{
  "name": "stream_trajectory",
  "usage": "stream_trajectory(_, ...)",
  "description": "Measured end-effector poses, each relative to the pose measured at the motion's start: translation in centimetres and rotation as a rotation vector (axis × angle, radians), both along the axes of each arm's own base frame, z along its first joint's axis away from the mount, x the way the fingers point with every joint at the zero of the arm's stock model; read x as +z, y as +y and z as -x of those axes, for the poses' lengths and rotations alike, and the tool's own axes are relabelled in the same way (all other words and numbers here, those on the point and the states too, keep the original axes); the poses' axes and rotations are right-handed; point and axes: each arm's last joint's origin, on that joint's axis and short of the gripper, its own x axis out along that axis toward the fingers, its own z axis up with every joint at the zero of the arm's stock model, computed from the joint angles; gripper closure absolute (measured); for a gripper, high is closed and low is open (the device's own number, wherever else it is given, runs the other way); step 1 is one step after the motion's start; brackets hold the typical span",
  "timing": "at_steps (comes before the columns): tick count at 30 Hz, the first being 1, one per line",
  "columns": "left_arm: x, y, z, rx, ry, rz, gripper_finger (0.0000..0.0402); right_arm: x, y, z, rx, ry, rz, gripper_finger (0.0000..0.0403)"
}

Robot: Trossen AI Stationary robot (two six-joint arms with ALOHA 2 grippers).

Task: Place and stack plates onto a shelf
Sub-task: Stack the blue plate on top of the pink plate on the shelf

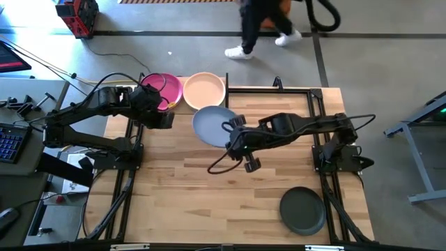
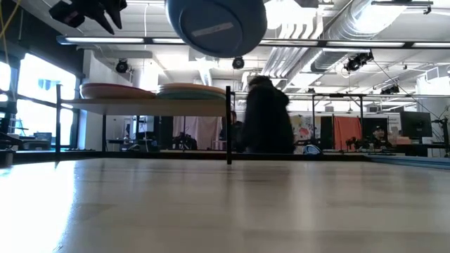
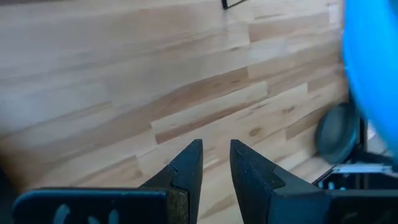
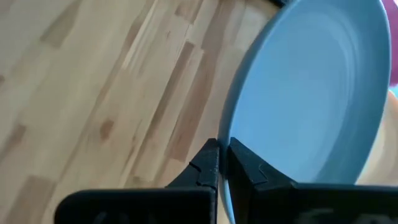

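Five plates; one shelf; two arms.

beyond the table, the room

we see a person walking on the grey floor, a red machine at the far corner, and a keyboard beside the table.

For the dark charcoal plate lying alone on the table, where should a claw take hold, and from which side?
Probably its rim. The dark charcoal plate lies flat near the table corner on the right arm's side, so only the thin raised edge offers a pinch. Come from the edge facing the table's middle, one finger over the lip and one under.
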Motion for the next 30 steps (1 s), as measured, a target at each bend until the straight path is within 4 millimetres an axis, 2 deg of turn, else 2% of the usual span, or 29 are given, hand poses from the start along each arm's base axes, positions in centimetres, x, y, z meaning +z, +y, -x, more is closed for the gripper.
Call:
stream_trajectory(5, 0.2, 0.1, -0.8, 0.055, -0.064, 0.027, 0.0333, -1.4, 0.2, -0.7, 0.061, 0.08, 0.025, 0.0403)
stream_trajectory(13, 0.1, 0.0, -3.8, 0.035, -0.149, 0.03, 0.0333, -2.8, 1.2, -1.3, 0.123, 0.148, 0.065, 0.0403)
stream_trajectory(26, -2.3, -0.4, -8.1, -0.023, -0.087, 0.046, 0.0332, -3.1, 1.2, -1.3, 0.124, 0.164, 0.069, 0.0403)
stream_trajectory(30, -2.9, -0.4, -8.8, -0.026, -0.061, 0.053, 0.0333, -3.1, 1.2, -1.3, 0.121, 0.172, 0.068, 0.0403)
